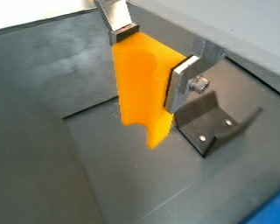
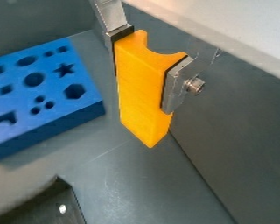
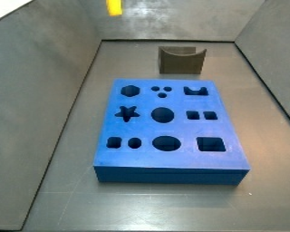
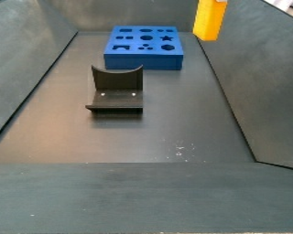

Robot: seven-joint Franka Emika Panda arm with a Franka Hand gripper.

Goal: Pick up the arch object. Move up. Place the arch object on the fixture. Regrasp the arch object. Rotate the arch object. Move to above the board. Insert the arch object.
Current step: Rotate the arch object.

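The arch object (image 1: 140,83) is a bright yellow-orange block, and my gripper (image 1: 154,59) is shut on it, one silver finger on each side. Its arch notch faces up between the fingers in a wrist view (image 2: 140,87). It hangs high in the air, well above the floor, at the upper edge of both side views (image 3: 113,6) (image 4: 211,18). The dark fixture (image 4: 116,90) stands on the floor below, also seen in a wrist view (image 1: 206,122) and a side view (image 3: 181,60). The blue board (image 3: 169,127) with its shaped cutouts lies flat beyond the fixture (image 4: 146,46) (image 2: 38,87).
Grey walls enclose the dark floor on all sides (image 3: 62,100) (image 4: 27,82). A corner of the board (image 1: 271,210) shows in a wrist view. The gripper body itself is out of both side views.
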